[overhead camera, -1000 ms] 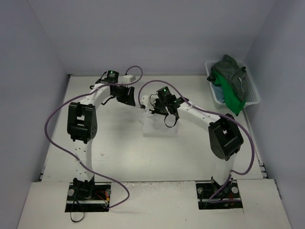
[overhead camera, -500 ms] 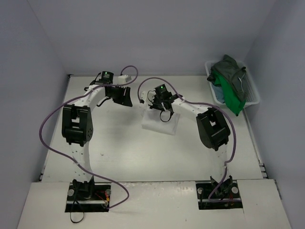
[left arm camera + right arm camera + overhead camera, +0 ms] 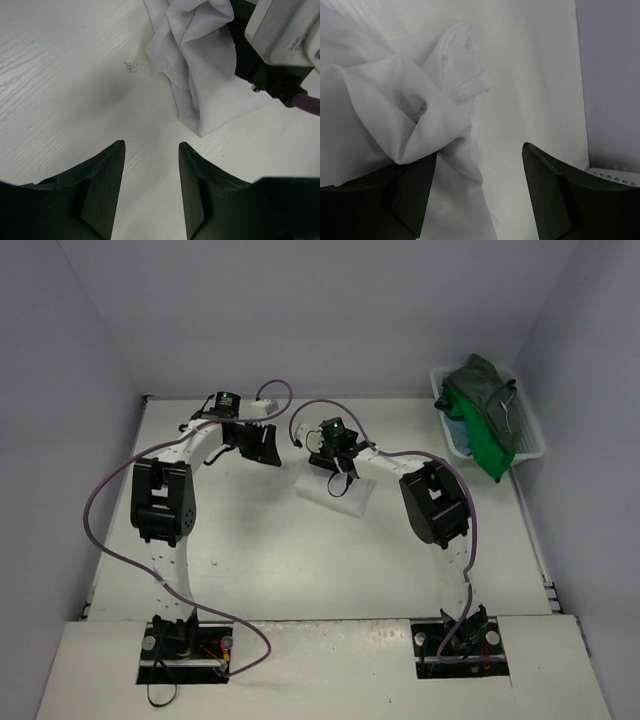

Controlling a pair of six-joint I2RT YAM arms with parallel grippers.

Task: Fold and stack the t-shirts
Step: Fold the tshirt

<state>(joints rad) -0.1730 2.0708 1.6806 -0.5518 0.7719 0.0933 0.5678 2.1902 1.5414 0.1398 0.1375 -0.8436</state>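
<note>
White t-shirt [image 3: 345,502]: crumpled in a loose heap on the table, middle of the far half, well apart from the basket.
Basket [image 3: 533,440]: white mesh, at the far right corner of the table against the right wall.
Basket contents: dark grey-green shirt [image 3: 485,385] heaped on top; bright green shirt [image 3: 487,448] hanging over the near rim; a bit of teal-blue shirt [image 3: 457,430] showing at the left side.
Table [image 3: 250,560]: white with a faint wood grain; a small cluster of reddish specks [image 3: 134,66] just beside the white t-shirt's edge.
Room: plain pale lilac walls on three sides.
Right gripper [image 3: 479,150]: directly over the white t-shirt, fingers wide apart and clamped on nothing; bunched folds and a stitched hem [image 3: 467,87] lie by its left finger [image 3: 412,187], bare table under the rest of the gap.
Left gripper [image 3: 151,147]: left of the white t-shirt and near it, fingers apart with only bare table between them; the cloth's nearest corner lies just ahead of the fingertips, not touching.
</note>
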